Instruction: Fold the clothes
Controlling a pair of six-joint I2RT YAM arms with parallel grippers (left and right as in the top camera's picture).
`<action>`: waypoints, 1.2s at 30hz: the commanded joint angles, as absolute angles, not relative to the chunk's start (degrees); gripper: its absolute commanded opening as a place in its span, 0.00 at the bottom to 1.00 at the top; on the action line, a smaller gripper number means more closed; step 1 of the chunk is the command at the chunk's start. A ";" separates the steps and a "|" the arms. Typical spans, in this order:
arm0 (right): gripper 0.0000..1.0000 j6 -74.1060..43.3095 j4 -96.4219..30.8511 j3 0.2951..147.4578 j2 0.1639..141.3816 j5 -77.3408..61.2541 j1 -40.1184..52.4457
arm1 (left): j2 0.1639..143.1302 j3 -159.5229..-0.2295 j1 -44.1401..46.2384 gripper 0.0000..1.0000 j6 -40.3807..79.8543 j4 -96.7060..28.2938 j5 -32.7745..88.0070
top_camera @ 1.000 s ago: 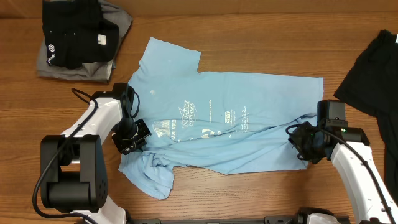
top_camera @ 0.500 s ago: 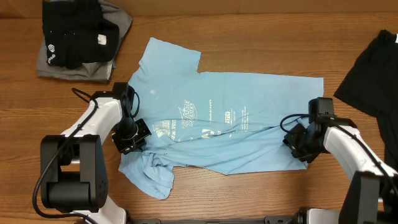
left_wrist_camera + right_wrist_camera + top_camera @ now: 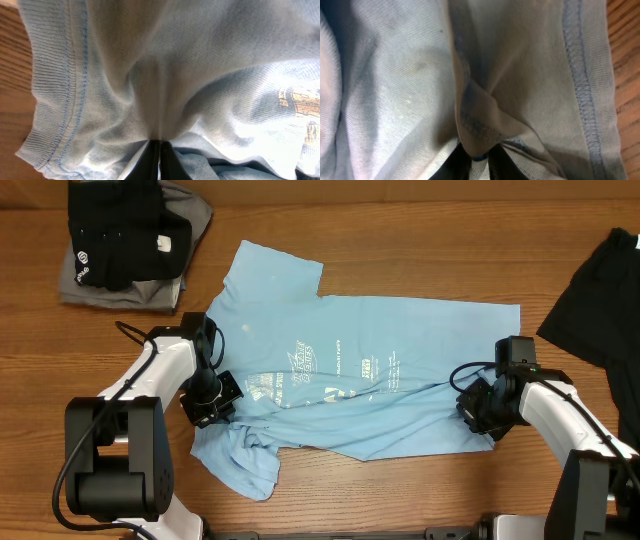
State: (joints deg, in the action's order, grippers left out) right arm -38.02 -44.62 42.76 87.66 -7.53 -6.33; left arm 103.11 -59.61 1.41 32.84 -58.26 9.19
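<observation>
A: Overhead: light blue T-shirt (image 3: 400,350) lies spread across the middle of the wooden table (image 3: 400,240), sleeves to the left, hem to the right, small white print facing up.

B: Texture?

A: Soft cotton knit. The far part lies fairly flat. The near edge is rumpled, and the near-left sleeve is bunched into a lump.

B: Left gripper (image 3: 215,402)?

A: It sits at the left end of the shirt, at the neck area. In the left wrist view the dark fingers (image 3: 150,165) are pressed together on a fold of cloth, and creases fan out from the pinch. A ribbed neckband with a stitched line runs beside it, with bare wood grain at the left edge.

B: Right gripper (image 3: 478,408)?

A: It is at the near-right corner, on the hem side. In the right wrist view the fingers (image 3: 454,169) are closing on a raised ridge of fabric, and the gap between them is filled with cloth. A double-stitched hem runs down the right side, and wood shows past it.

B: Anything else on the table?

A: A pile of folded clothes (image 3: 125,240), black on grey, sits at the far left, well apart from the shirt. A black garment (image 3: 600,300) lies at the right edge, also apart.
</observation>
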 commanded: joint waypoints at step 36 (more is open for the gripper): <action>0.04 -44.77 -76.16 66.96 61.17 0.51 -6.52 | 55.70 -66.76 17.47 0.04 31.24 -68.14 3.99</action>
